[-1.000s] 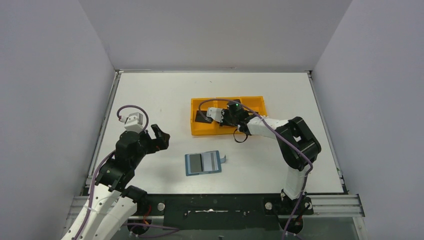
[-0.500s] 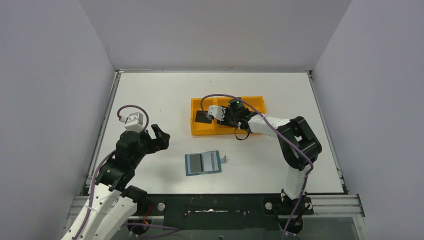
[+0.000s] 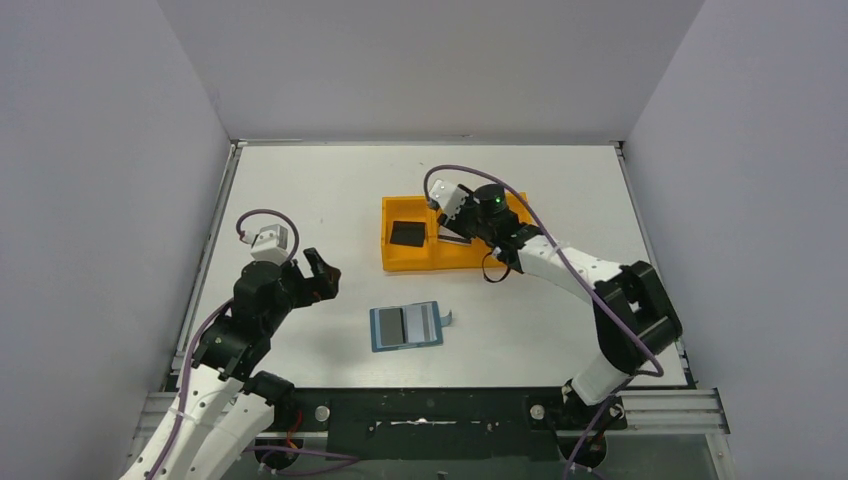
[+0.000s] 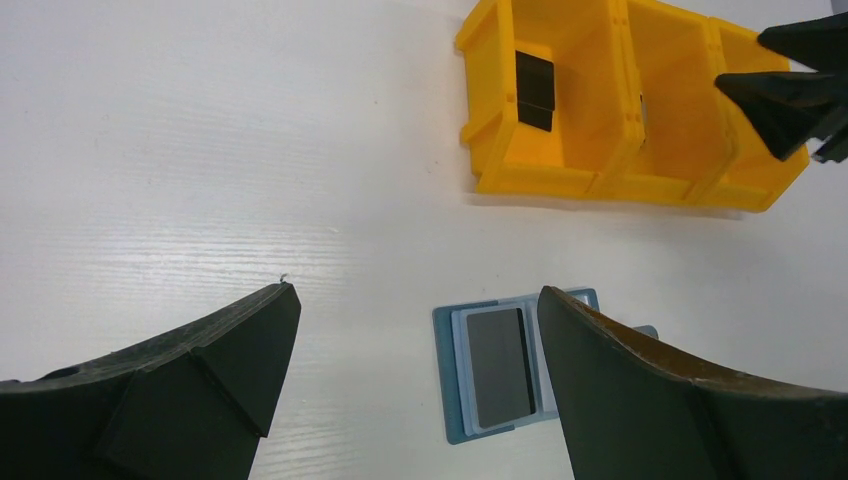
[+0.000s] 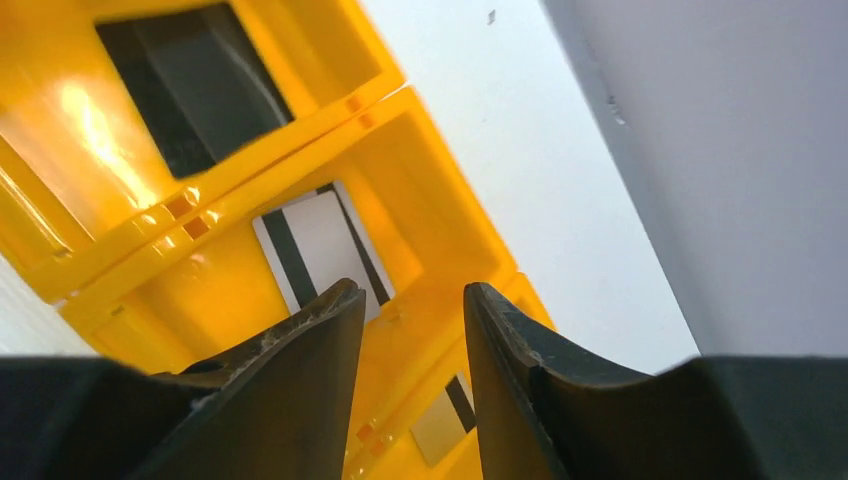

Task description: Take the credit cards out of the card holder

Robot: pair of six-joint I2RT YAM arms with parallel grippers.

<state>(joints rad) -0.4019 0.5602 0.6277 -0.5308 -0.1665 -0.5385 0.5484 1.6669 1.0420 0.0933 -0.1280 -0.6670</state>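
Left fingers [image 4: 180, 390] and right fingers [image 5: 290, 370] are spread, empty. The wallet [image 3: 425, 322], bottom middle, may slide when its dark card [image 3: 388, 324] gets pulled.

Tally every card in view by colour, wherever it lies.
Black rectangular card, in the orange plastic tray: 1
Silver-grey cards with a dark stripe, in the tray: 3
Dark grey card, in the teal folding wallet: 1
Total: 5

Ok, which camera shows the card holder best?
Top external: the card holder lies open and wholly visible. Left wrist shows it closer, but a gripper finger hides one side. Right wrist doesn't show it.
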